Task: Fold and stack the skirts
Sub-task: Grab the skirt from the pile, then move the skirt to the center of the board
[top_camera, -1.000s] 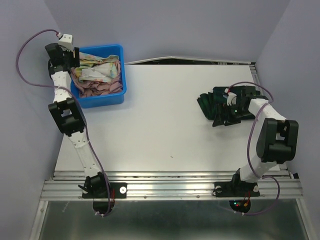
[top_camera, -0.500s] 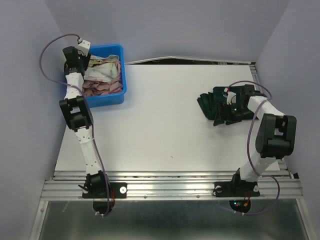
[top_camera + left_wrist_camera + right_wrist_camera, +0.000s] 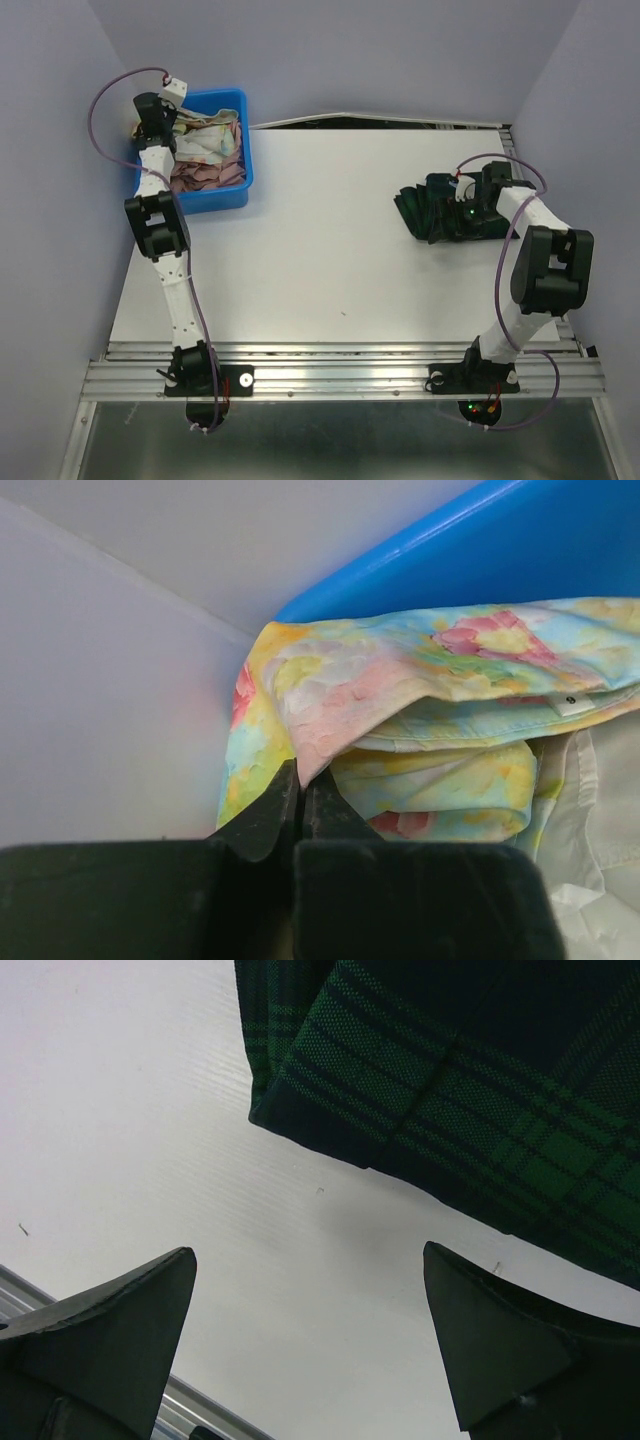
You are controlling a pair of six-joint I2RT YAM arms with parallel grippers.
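The pale floral skirt (image 3: pixel 205 140) lies crumpled in the blue bin (image 3: pixel 246 150) at the back left. My left gripper (image 3: pixel 163 128) is at the bin's far left corner. In the left wrist view this gripper (image 3: pixel 299 772) is shut on a pink and yellow fold of the floral skirt (image 3: pixel 400 680). The dark green plaid skirt (image 3: pixel 440 215) lies bunched on the table at the right. My right gripper (image 3: pixel 487 195) hangs over its right part. In the right wrist view this gripper (image 3: pixel 306 1250) is open and holds nothing, with the plaid skirt's edge (image 3: pixel 450 1090) just beyond its fingertips.
Pinkish-brown cloth (image 3: pixel 205 178) fills the near part of the bin. The white table (image 3: pixel 320 240) runs between bin and plaid skirt. A metal rail (image 3: pixel 20 1295) marks the table edge well in front of my right gripper. Purple walls stand close on the left and right.
My left gripper has moved right, to the bin's far left corner, and shut on the floral skirt. My right gripper has shifted slightly back over the plaid skirt, still open.
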